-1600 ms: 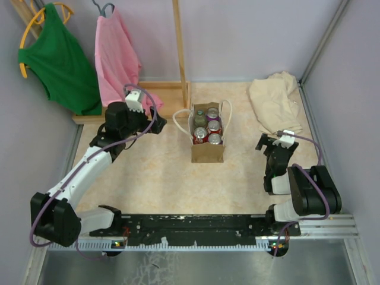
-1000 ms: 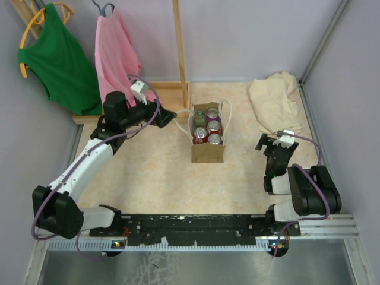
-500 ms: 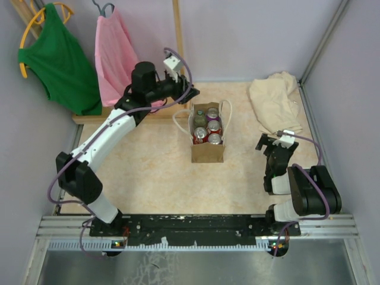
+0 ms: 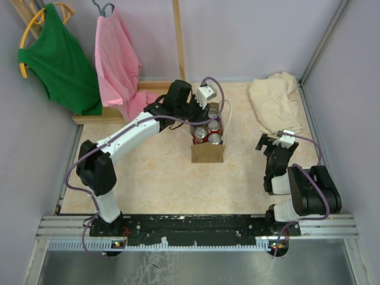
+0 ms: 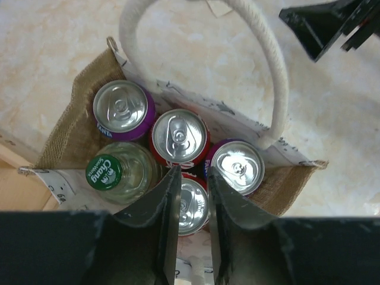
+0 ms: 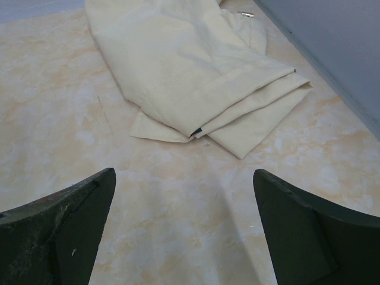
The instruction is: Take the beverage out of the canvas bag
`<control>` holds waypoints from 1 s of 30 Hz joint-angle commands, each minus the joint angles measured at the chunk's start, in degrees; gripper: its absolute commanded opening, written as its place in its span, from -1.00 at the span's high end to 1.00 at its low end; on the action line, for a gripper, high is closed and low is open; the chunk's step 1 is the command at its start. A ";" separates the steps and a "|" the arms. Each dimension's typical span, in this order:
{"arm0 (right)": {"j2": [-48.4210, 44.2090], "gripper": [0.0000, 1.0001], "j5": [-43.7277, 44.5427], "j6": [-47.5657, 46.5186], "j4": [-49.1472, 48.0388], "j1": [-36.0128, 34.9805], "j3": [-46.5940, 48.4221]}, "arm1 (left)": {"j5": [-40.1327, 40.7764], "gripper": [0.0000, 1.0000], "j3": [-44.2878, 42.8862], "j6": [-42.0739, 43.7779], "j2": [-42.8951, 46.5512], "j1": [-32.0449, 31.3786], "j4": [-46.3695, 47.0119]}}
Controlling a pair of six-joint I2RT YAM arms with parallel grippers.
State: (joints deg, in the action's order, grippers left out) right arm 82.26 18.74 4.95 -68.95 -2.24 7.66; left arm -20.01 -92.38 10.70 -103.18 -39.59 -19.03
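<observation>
The canvas bag [image 4: 208,151] stands upright in the middle of the table, tan-brown with white loop handles [image 5: 274,71]. In the left wrist view its burlap wall [image 5: 65,130] surrounds a purple Fanta can [image 5: 122,110], a red can [image 5: 179,135], another purple can [image 5: 236,167], a silver-topped can [image 5: 193,205] and a green-capped bottle [image 5: 105,172]. My left gripper [image 4: 202,114] [image 5: 191,172] hovers just above the bag's mouth, its jaws nearly together and holding nothing. My right gripper [image 4: 265,142] [image 6: 184,172] is wide open and empty near the right side.
A beige cloth heap [image 4: 274,101] [image 6: 190,71] lies at the back right, ahead of the right gripper. A wooden rack [image 4: 178,47] holds a pink garment [image 4: 119,56] and a green one [image 4: 59,59] at the back left. Walls close in on both sides.
My left arm has swung from the back left, past the rack, rightward to above the bag's mouth. The right arm, bag and drinks have not moved.
</observation>
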 commanded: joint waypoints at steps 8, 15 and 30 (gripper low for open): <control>0.35 -0.98 0.90 -0.70 -2.42 -0.35 1.66 | 4.84 0.32 6.41 3.57 -0.50 -4.20 -2.14; 0.36 -0.98 0.87 -0.68 -2.42 -0.40 1.66 | 2.53 0.29 9.85 2.79 2.19 -4.74 -1.41; 0.36 -0.98 0.89 -0.65 -2.42 -0.40 1.65 | -5.93 0.15 18.87 4.16 7.66 -7.96 1.66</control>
State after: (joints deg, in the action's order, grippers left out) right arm 82.26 18.76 4.95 -68.95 -2.24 7.66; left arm -21.74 -75.16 13.26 -97.80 -45.47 -18.20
